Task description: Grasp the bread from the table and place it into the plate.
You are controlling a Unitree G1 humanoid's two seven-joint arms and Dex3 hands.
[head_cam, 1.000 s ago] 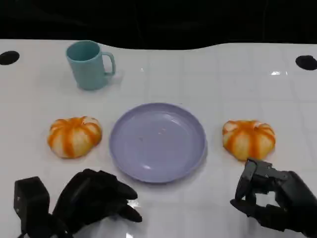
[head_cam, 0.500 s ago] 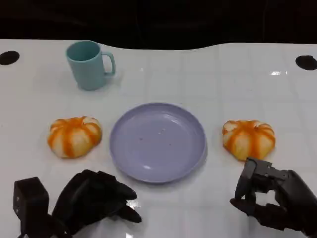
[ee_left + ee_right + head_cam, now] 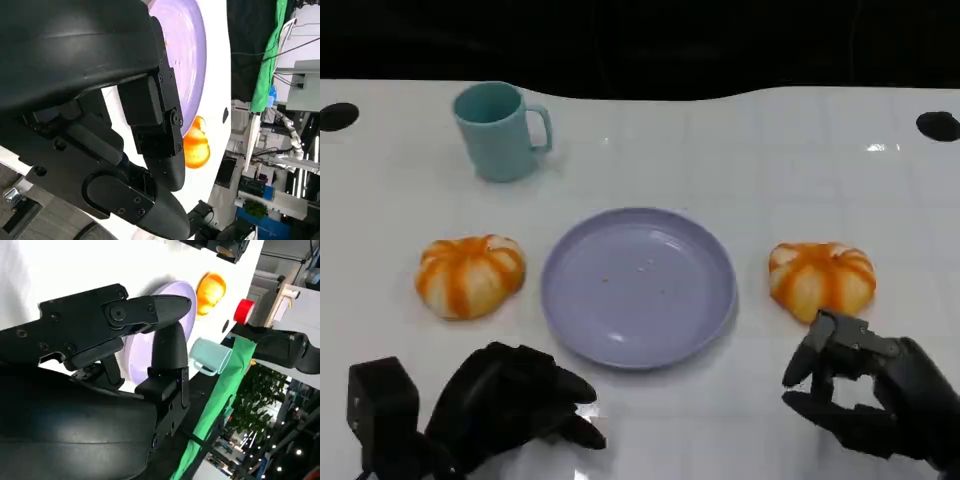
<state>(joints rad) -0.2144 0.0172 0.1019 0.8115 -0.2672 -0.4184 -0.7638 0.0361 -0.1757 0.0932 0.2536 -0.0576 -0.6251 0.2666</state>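
While my right hand hovers empty with fingers apart just beside one orange-striped round bread roll, my left hand rests empty, fingers loosely spread, near the other roll, the bare round lilac plate between them on the white table.

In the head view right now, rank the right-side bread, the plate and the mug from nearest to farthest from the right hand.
From the right hand:
1. Right-side bread, just beyond the hand's fingertips, not touched.
2. Plate, at the table's middle, toward the left hand's side.
3. Mug, at the far left of the table.
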